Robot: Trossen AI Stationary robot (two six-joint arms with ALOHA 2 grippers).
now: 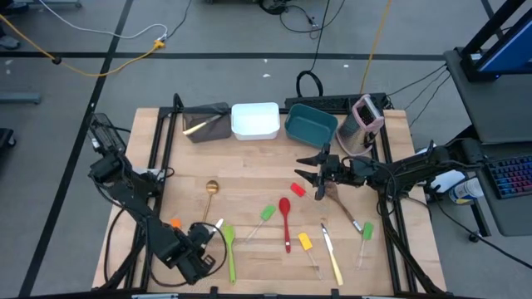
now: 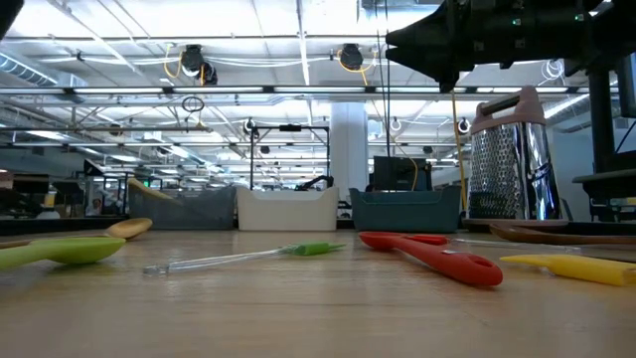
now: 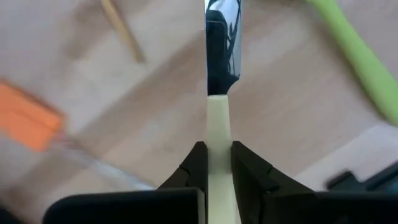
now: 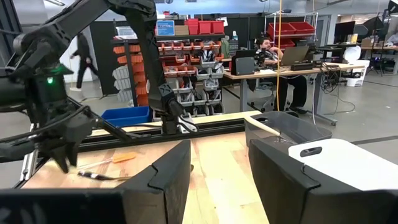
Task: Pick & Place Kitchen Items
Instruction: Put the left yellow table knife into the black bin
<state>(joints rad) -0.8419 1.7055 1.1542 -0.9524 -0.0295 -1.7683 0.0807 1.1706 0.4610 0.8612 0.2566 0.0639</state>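
Observation:
My left gripper (image 1: pixel 208 235) is near the table's front left, pointing down, shut on a cream-handled knife (image 3: pixel 219 93) whose shiny blade (image 3: pixel 221 43) sticks out beyond the fingers. Beside it lie an orange-headed spatula (image 1: pixel 176 223), a green spoon (image 1: pixel 229 249) and a gold spoon (image 1: pixel 211 189). My right gripper (image 1: pixel 307 170) hangs open and level above the table's middle, with nothing between its fingers (image 4: pixel 217 180). More utensils lie flat on the table: a red spoon (image 1: pixel 285 218), a green spatula (image 1: pixel 266 214), a yellow spatula (image 1: pixel 306 242) and a second knife (image 1: pixel 331 253). My left gripper pinches the knife's cream handle (image 3: pixel 217 134) between its two fingers, a short way back from where the blade starts. The fingers come from above, pointing down, and lie across the handle. The knife lies about level under them; it is clear of the table.
A grey tub (image 1: pixel 208 123), a white tub (image 1: pixel 255 120) and a teal tub (image 1: pixel 310 124) stand in a row at the far edge, with a metal grater (image 1: pixel 364 124) to their right. A wooden spoon (image 1: pixel 341 203) and a green spatula (image 1: pixel 366 231) lie under the right arm.

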